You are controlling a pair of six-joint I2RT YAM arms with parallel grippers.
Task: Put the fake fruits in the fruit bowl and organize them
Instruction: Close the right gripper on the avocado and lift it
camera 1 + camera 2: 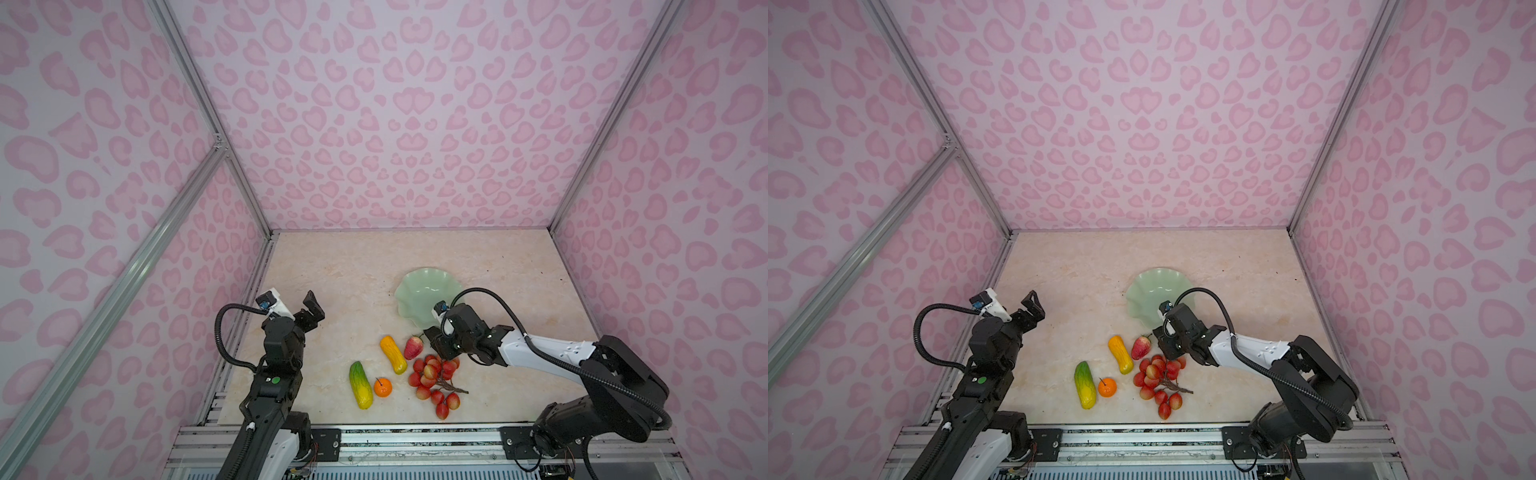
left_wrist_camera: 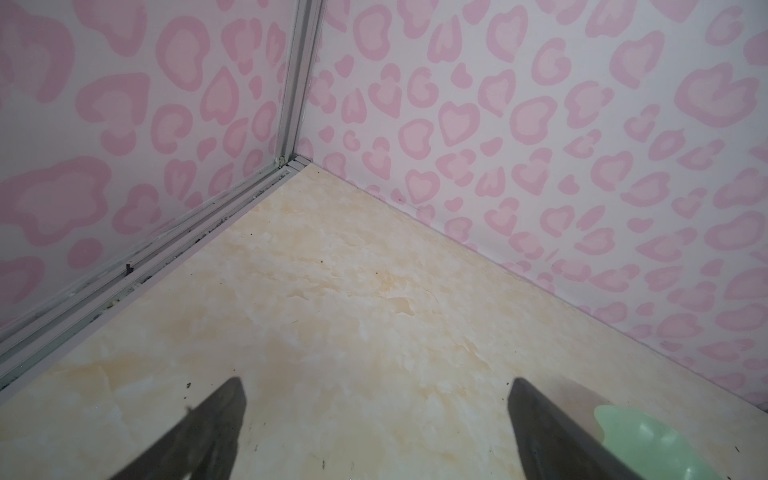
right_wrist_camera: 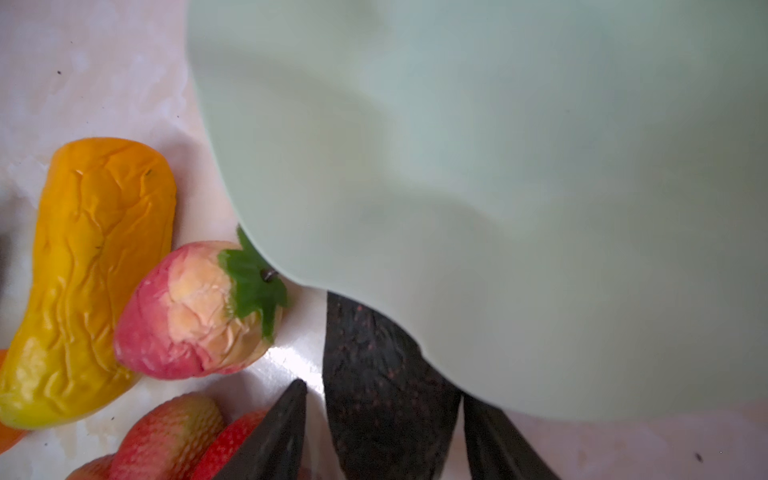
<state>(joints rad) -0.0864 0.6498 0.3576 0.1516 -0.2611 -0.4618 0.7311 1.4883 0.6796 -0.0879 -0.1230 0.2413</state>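
Open tabletop (image 1: pixel 332 270) from nine to one o'clock of the bowl (image 1: pixel 419 286); strawberry (image 1: pixel 413 347) and berry bunch (image 1: pixel 434 380) crowd its six o'clock.

Both top views high, facing down, wrist views close, sharing fruit bowl (image 2: pixel 648 440).

A pale marbled tabletop (image 1: pixel 332 266) in cream and beige formed the floor of the enclosure, with a few small dark specks scattered on it. 3 walls papered in a pink heart-and-leopard pattern (image 1: pixel 399 116) rose around it in both top views. Silver aluminium frame posts (image 1: pixel 208 112) ran up the corners, and a diagonal brace (image 1: pixel 124 286) crossed the left-hand wall. A grooved metal rail (image 1: pixel 415 440) lay along the near edge of the tabletop. In the left wrist view, a corner post (image 2: pixel 297 79) met a dusty floor track (image 2: pixel 137 270).
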